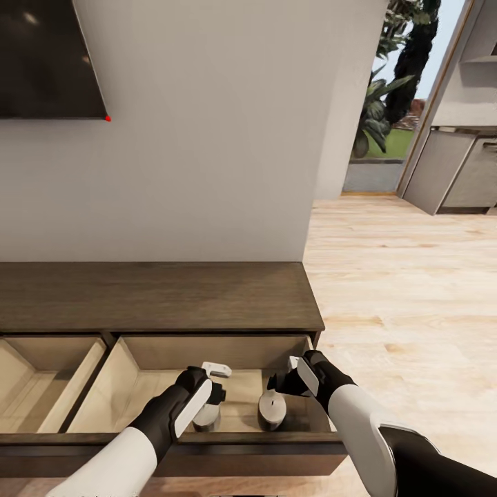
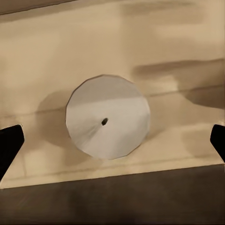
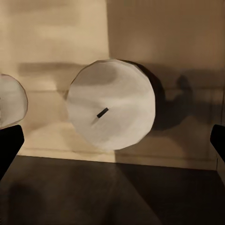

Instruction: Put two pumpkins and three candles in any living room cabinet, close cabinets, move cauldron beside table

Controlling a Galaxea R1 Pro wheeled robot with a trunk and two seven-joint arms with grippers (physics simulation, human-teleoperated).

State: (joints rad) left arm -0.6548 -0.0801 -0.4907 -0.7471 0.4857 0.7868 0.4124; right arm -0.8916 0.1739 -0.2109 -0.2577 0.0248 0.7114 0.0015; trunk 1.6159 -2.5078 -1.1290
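Observation:
The long dark-brown cabinet (image 1: 152, 297) stands against the wall with its front compartments open, showing a pale interior. Two pale grey candles stand in the right compartment. My left gripper (image 1: 207, 395) hangs open just above one candle (image 1: 206, 417). In the left wrist view that candle (image 2: 108, 117) lies between the spread dark fingertips (image 2: 9, 143), untouched. My right gripper (image 1: 281, 384) is open above the other candle (image 1: 272, 408). The right wrist view shows this candle (image 3: 111, 110) free, with its neighbour (image 3: 9, 101) at the edge. The pumpkins, cauldron and table are out of view.
The cabinet's left compartment (image 1: 41, 386) is also open. A dark TV (image 1: 48, 55) hangs on the wall above. Light wooden floor (image 1: 400, 310) stretches to the right, toward a doorway with plants (image 1: 386, 103) and grey kitchen cupboards (image 1: 455, 172).

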